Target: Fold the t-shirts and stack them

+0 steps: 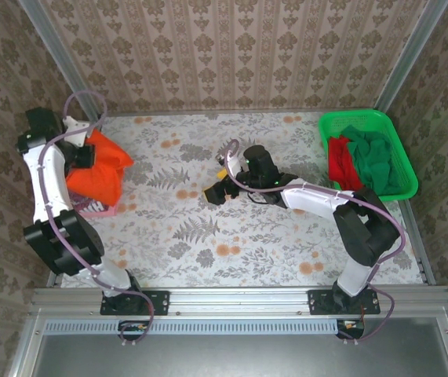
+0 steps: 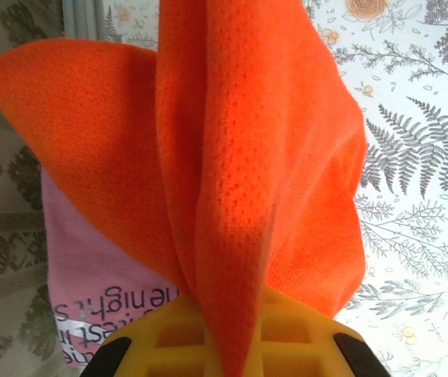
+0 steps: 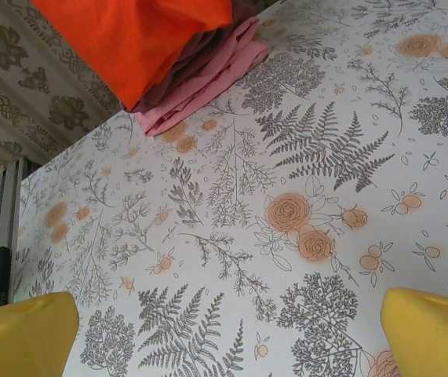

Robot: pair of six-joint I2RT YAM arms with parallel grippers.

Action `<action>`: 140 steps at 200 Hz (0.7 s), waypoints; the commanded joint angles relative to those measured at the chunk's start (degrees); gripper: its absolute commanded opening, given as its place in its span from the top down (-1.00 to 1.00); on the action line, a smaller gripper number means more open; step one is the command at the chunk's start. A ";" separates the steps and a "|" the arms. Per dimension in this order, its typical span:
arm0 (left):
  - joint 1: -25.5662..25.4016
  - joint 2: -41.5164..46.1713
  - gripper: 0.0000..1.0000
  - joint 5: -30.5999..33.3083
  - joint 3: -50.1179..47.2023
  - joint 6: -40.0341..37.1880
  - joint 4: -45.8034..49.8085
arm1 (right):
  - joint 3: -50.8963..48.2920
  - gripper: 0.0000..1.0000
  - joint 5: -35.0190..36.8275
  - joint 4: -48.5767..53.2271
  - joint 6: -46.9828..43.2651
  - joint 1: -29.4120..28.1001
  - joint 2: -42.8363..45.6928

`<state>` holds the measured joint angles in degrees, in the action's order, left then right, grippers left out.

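The bench has a floral cover. On it lie 2 things: a folded pink t-shirt near the left edge and a green basket at the far right corner.

You're working in a lab test cell dressed up as a home: damask wallpaper panels sit in bare aluminium posts around a floral-covered table edged by a metal rail.

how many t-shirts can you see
4: orange t-shirt hanging from the left gripper, pink t-shirt beneath it, red t-shirt and dark green t-shirt in the basket; others may lie hidden.
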<state>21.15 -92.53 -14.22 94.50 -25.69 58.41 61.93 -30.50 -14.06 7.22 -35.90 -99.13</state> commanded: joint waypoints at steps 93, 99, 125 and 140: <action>3.30 -2.81 1.00 5.73 0.80 0.64 0.39 | 1.88 -1.00 1.01 1.68 -0.57 -0.31 -1.74; 3.38 -2.99 1.00 6.68 0.63 0.70 0.04 | 1.89 -1.00 0.97 1.67 -0.47 -0.31 -1.81; 3.59 -3.87 1.00 10.56 -1.03 1.18 -2.66 | 1.73 -1.00 0.97 1.33 -0.19 -0.31 -2.37; 3.72 -4.82 1.00 12.67 -1.73 1.35 -3.82 | 1.55 -1.00 1.23 1.41 -0.02 -0.31 -2.48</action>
<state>24.40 -95.64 -7.01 94.11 -25.30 57.39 62.19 -30.24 -13.04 7.22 -35.90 -100.44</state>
